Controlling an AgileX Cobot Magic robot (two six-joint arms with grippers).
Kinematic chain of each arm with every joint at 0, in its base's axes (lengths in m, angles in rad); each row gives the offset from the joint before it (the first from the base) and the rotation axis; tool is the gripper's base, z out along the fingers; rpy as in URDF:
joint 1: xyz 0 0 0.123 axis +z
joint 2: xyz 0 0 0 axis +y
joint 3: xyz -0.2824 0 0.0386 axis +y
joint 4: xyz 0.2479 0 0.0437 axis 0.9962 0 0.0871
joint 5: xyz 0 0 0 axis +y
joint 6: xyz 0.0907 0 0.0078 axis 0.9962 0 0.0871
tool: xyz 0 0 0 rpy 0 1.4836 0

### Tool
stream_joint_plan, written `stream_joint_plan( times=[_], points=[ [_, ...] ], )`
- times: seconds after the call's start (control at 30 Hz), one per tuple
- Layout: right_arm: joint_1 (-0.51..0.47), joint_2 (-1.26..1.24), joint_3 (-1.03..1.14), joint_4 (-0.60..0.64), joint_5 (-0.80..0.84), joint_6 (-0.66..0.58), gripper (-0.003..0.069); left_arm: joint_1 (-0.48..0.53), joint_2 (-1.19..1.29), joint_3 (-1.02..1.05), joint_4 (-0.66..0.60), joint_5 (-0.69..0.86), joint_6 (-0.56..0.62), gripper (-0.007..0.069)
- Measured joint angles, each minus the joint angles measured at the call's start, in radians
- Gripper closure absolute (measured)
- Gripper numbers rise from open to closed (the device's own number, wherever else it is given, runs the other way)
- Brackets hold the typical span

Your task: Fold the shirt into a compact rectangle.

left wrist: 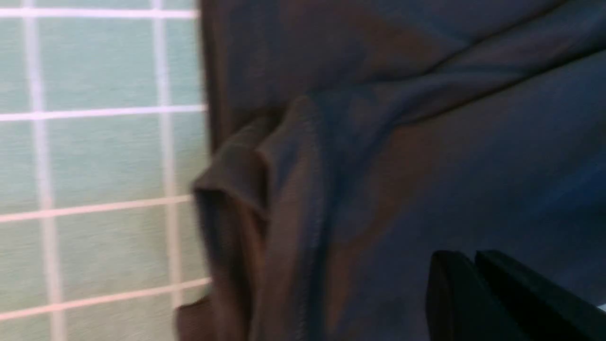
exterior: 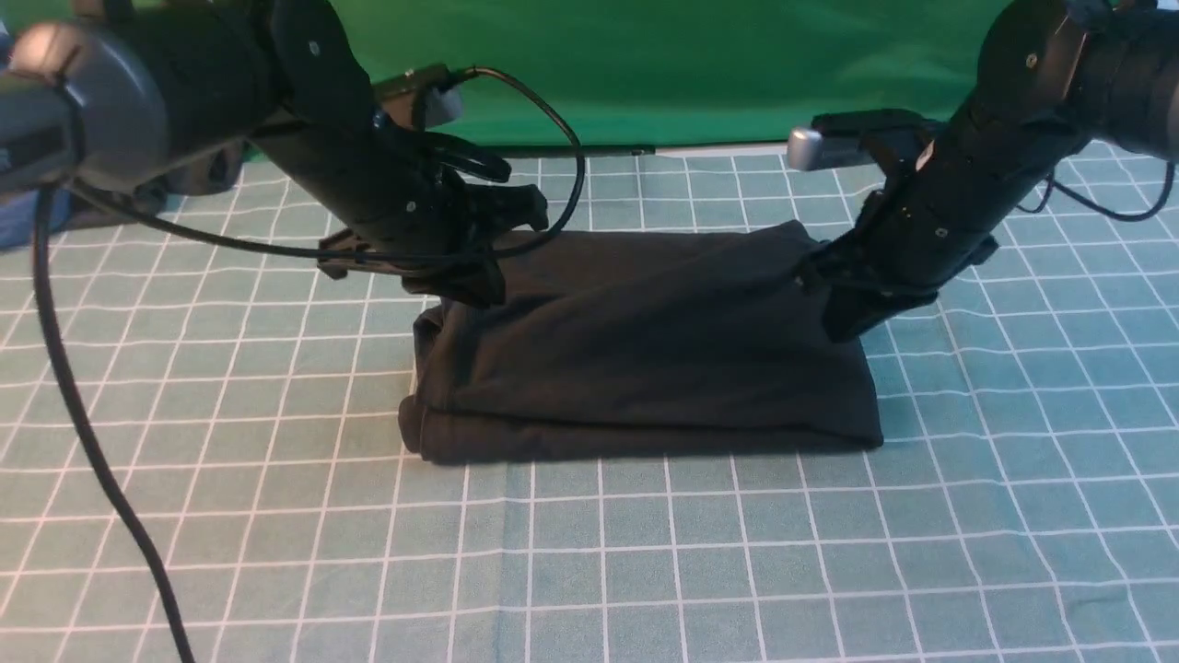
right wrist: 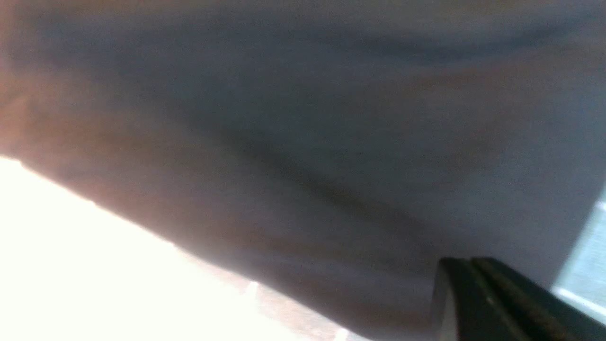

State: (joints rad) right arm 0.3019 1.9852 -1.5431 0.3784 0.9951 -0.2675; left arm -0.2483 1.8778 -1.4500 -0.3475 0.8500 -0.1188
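The black shirt [exterior: 645,350] lies folded in a thick, roughly rectangular stack on the teal gridded cloth [exterior: 645,552], with its layered edges toward the front left. My left gripper [exterior: 484,293] is shut and hovers at the stack's far-left corner. In the left wrist view the shut left gripper [left wrist: 468,258] has no cloth between its tips, and the shirt [left wrist: 378,166] shows a folded hem. My right gripper [exterior: 840,327] is shut at the stack's right edge. The right wrist view is blurred. It shows the shut right gripper [right wrist: 466,263] close over the shirt [right wrist: 331,142].
A black cable [exterior: 83,433] trails from the left arm down across the cloth at the left. Another cable [exterior: 576,175] loops by the left wrist. A green backdrop [exterior: 691,64] closes off the far side. Something blue [exterior: 23,230] sits at the far left.
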Motion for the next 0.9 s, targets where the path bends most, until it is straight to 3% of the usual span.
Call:
stream_joint_plan(
  times=[0.17, 0.3, 0.5, 0.77, 0.9],
  points=[
    [0.016, 0.091, 0.0, 0.022, 0.055, -0.036, 0.0639, 0.0, 0.111, 0.01, -0.092, 0.05, 0.113, 0.0613],
    [0.017, 0.122, 0.012, -0.055, 0.143, -0.022, 0.0639, 0.0, 0.13, 0.066, -0.054, 0.086, 0.104, 0.0613],
    [0.017, 0.09, -0.005, -0.103, 0.164, -0.013, 0.0639, 0.0, 0.061, 0.061, -0.053, 0.021, 0.097, 0.0613],
    [-0.005, 0.021, -0.261, -0.106, 0.007, -0.011, 0.0638, 0.0, 0.007, -0.097, -0.058, -0.015, 0.097, 0.0613],
    [-0.011, 0.077, -0.402, -0.087, 0.017, -0.011, 0.0638, 0.0, 0.048, -0.14, -0.082, -0.019, 0.103, 0.0613]
  ],
)
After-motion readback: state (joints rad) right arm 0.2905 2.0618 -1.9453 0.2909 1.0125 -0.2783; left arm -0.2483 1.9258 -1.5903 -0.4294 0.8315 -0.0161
